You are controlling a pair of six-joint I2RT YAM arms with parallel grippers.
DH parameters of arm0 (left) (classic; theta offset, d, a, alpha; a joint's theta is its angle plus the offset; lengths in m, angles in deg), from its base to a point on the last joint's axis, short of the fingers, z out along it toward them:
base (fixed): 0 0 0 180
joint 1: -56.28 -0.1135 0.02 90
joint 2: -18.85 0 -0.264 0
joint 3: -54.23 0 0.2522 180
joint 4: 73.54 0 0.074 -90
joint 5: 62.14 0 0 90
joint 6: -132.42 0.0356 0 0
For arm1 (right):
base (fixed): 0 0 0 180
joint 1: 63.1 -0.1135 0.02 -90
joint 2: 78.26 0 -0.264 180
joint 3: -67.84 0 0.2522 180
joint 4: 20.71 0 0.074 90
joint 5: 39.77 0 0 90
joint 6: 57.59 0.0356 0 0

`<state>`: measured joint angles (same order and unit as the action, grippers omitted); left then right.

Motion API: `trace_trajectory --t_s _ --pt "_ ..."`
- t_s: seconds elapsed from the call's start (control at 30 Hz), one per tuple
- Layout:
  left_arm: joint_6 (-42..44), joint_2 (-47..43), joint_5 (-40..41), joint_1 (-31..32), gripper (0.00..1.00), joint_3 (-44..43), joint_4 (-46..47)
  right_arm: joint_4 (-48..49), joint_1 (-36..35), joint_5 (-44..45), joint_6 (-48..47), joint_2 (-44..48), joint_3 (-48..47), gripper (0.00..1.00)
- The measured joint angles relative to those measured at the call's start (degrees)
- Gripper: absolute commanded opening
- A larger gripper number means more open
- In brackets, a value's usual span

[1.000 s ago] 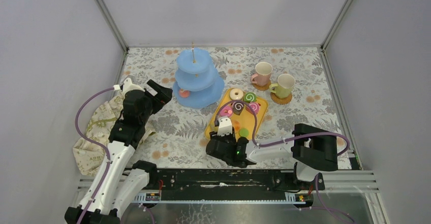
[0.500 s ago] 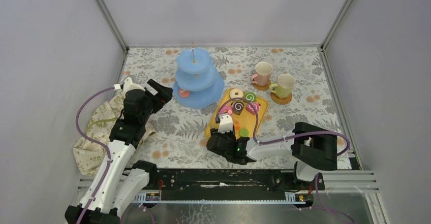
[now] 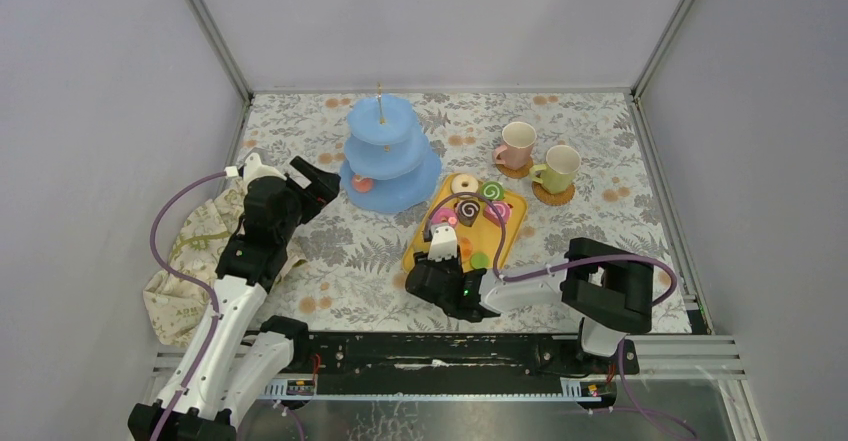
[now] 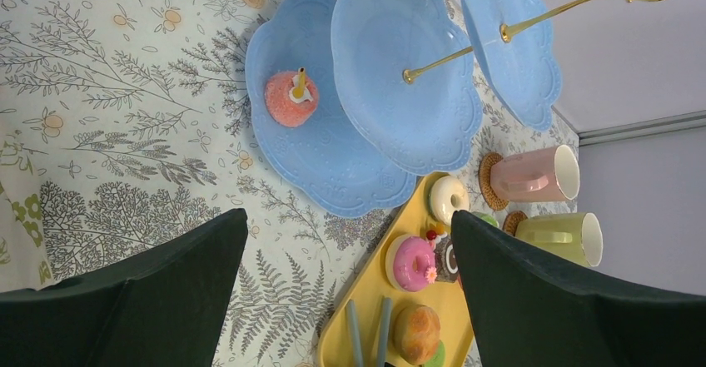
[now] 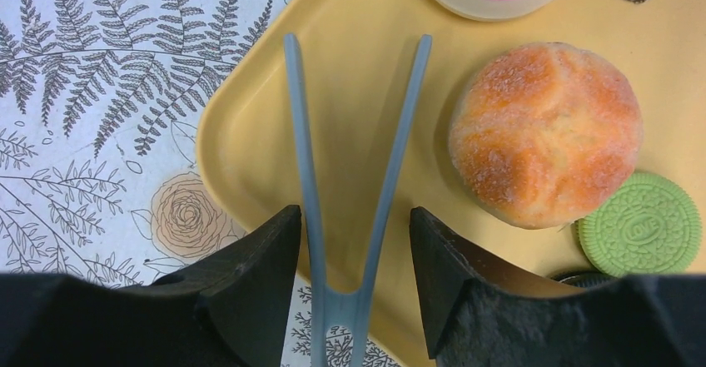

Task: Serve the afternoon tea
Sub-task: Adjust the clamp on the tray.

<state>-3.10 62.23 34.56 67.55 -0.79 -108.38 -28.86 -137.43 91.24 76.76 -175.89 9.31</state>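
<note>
Grey walls (image 3: 430, 21) are closing round the flowered bench (image 3: 600, 121). Only one pastry (image 4: 290, 98) is sitting on the lowest tier of the light-blue stand (image 3: 392, 156); the other pastries (image 3: 470, 211) are lying on the yellow tray (image 5: 350, 92), with the pink mug (image 3: 516, 145) and the green mug (image 3: 559, 168) standing beside it. My right fingers (image 5: 250, 267) are straddling the tongs (image 5: 340, 310), partly open, not gripping yet; my left fingers (image 4: 166, 284) are hanging wide and empty near the stand. I am judging that most of the serving is left.

We see a pattern pressed into the green sandwich biscuit (image 5: 643, 225) on the yellow tray (image 5: 250, 126).
</note>
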Motion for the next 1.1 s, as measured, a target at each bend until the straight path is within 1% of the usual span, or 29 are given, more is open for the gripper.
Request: trace_trajectory --t_s 0.2,0.37,0.6,0.77,1.07,1.1 --pt "0.0 0.0 0.0 0.0 1.0 0.0 0.2 -0.1 0.1 0.0 -0.6 -0.8 -0.8 0.48" --pt "0.0 0.0 0.0 0.0 1.0 0.1 0.3 -0.2 0.1 0.0 -1.0 -1.6 -1.6 0.44" --pt "0.0 0.2 0.0 0.0 1.0 0.0 0.5 -0.6 0.1 -0.1 -1.9 -1.5 -1.8 0.44" --pt "0.0 0.4 0.0 0.0 1.0 0.0 0.5 -2.7 0.1 -0.2 -2.6 -0.8 -1.9 0.44" --pt "0.0 0.4 0.0 0.0 1.0 -0.1 0.5 -6.3 -0.1 -0.7 -3.0 4.8 -1.9 0.43" --pt "0.0 0.4 0.0 0.0 1.0 -0.1 0.5 -6.8 -0.3 -0.7 -3.0 5.6 -1.9 0.42"
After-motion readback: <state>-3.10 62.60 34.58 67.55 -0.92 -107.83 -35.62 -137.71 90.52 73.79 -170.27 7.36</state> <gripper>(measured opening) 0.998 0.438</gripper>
